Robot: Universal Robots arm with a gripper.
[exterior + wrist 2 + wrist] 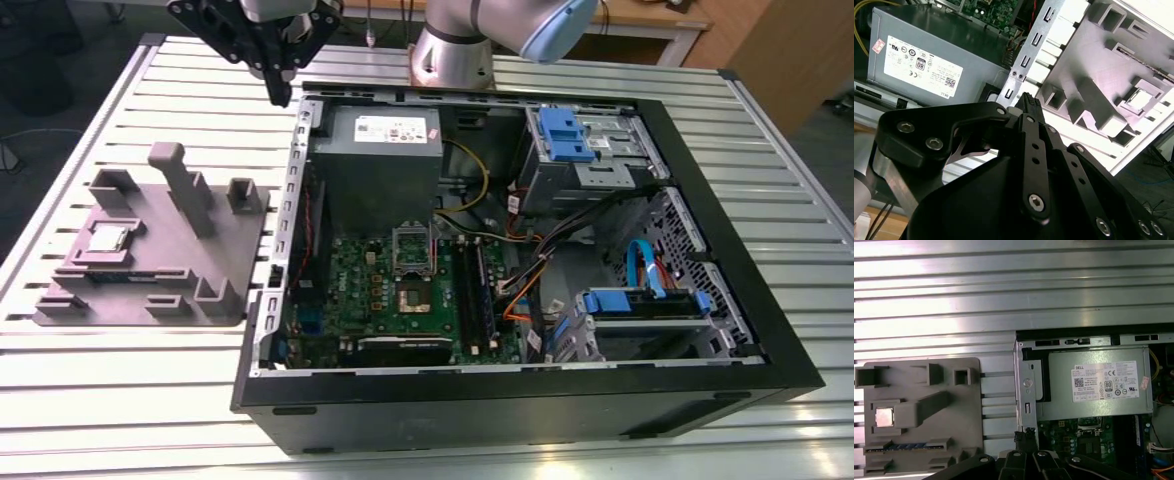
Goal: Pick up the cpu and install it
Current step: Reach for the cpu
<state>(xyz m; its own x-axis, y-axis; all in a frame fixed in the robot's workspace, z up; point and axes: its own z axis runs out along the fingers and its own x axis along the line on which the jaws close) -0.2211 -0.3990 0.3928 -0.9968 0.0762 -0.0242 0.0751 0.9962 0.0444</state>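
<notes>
On the slatted table [134,400], the cpu [107,238] sits in a grey tray [240,255], exterior view's left; the gripper [279,97], jaws closed and empty, hovers by the white-labelled power supply [380,170].

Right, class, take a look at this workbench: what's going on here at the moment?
A robot arm's end effector hangs shut and empty over a corner of the open computer case. The cpu lies untouched in the grey holder tray on the table, to the exterior view's left of the case. It has not been picked up yet.
</notes>
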